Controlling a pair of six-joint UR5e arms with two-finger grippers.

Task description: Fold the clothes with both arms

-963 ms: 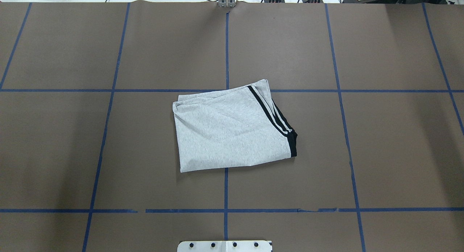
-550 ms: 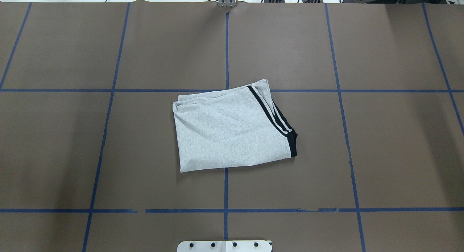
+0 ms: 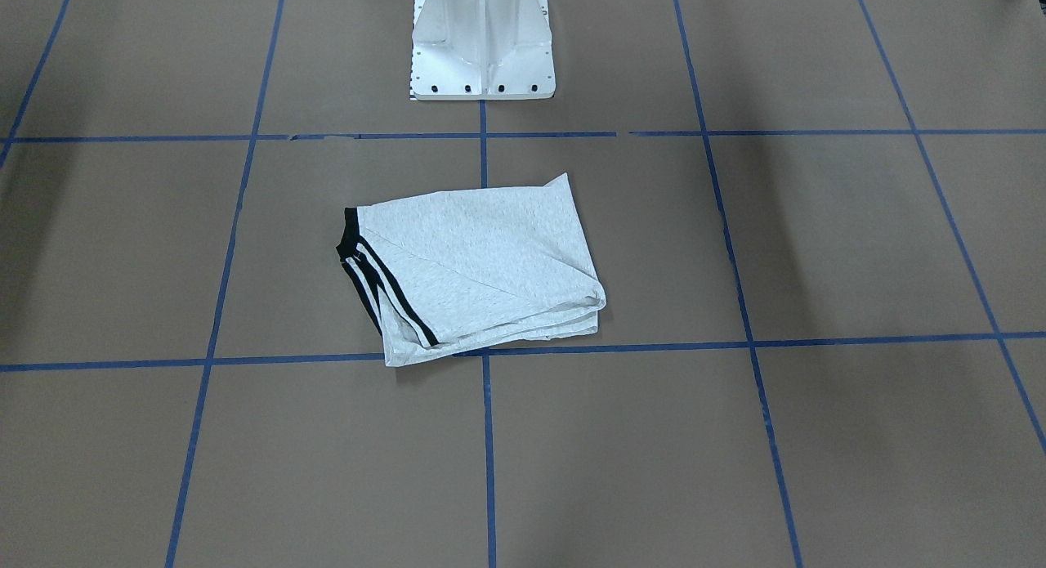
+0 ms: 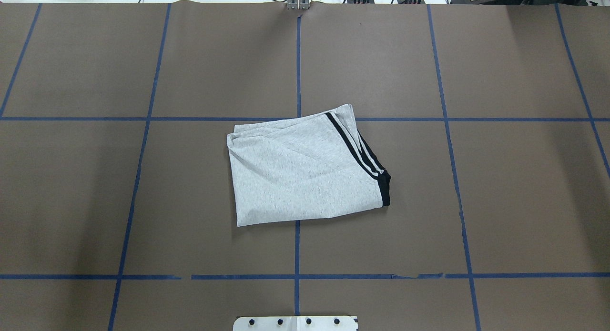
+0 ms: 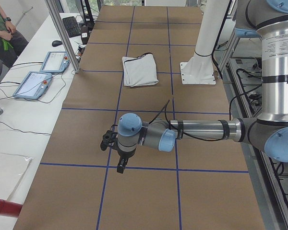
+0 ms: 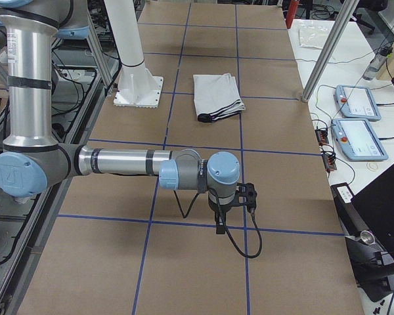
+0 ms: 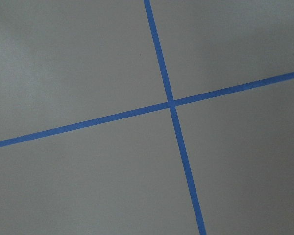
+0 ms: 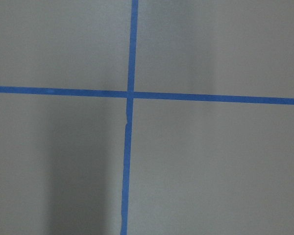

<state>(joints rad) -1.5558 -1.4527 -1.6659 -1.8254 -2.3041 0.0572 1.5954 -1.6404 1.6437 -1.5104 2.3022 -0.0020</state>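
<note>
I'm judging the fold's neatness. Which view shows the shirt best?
Overhead exterior: the shirt lies centred, large and unobstructed. Front-facing shows it about as large, with its stacked edges nearest the camera. Both side views show it small and far. The wrist views show only table.

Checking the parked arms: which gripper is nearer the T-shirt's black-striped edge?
Right. The right gripper hangs off the black-striped edge; the left gripper hangs off the plain side of the T-shirt.
</note>
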